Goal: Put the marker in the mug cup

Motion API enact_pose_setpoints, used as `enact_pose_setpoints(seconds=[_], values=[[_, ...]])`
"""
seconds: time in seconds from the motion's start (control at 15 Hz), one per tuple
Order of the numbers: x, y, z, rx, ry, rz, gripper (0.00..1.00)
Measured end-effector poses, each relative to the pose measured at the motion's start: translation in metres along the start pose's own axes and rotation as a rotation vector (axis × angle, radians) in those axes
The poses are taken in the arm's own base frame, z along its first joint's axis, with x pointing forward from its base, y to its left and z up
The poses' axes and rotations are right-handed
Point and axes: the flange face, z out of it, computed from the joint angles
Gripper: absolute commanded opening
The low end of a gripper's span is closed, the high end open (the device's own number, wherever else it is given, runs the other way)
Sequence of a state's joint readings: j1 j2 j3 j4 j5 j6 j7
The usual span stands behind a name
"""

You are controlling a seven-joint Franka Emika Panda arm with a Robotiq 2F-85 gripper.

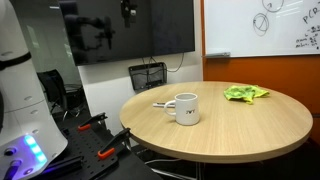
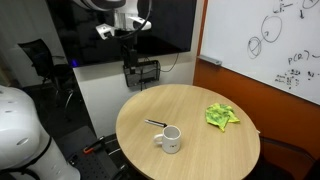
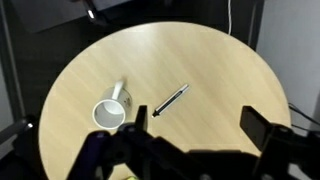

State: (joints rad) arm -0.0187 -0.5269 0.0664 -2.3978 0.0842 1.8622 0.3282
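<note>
The marker (image 3: 168,100) is a slim, pale grey stick with a dark end. It lies flat on the round wooden table (image 3: 215,55), slanting in the wrist view from 8 o'clock at the dark end up to 2 o'clock. It rests near the mug at about the mug's 3 o'clock in that view, apart from it, with light wood showing between the two. In an exterior view the marker (image 2: 155,123) sits at roughly 10 o'clock of the mug (image 2: 170,139). The mug is white and stands upright with its mouth open to the ceiling, on the half of the tabletop nearer the camera. The print on its side is too small to read. A crumpled green cloth (image 2: 221,116) lies well apart from both, at about 2 o'clock of the mug and toward the table's far edge, off the line between marker and mug. Beyond the table, a whiteboard (image 2: 268,50) with scribbled circles and writing hangs on the wall, a black wire basket (image 2: 142,74) stands just past the rim, and a dark office chair (image 2: 40,62) stands off at 10 o'clock. The gripper (image 2: 128,28) hangs high above the far side of the table, well clear of everything on it. In the wrist view its fingers (image 3: 258,126) are spread wide, dark and blurred along the lower edge, with nothing between them and touching nothing.
</note>
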Motion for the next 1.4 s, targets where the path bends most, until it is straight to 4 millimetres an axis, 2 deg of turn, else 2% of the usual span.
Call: enact_pose_setpoints(seconds=[0.2,0.4,0.53,0.73,0.87,1.13,1.27,1.4], values=[[0.044,-0.01,0.049,0.036,0.02,0.157,1.0],[0.088,-0.01,0.11,0.043,0.019,0.322,1.0],[0.111,-0.012,0.147,0.043,0.009,0.43,1.0],[0.136,-0.016,0.191,0.042,-0.023,0.591,1.0],[0.145,-0.012,0.215,0.051,-0.06,0.697,1.0],[0.149,0.005,0.261,0.078,-0.142,0.857,1.0],[0.148,0.01,0.277,0.073,-0.167,0.877,1.0],[0.145,0.01,0.285,0.06,-0.189,0.869,1.0]])
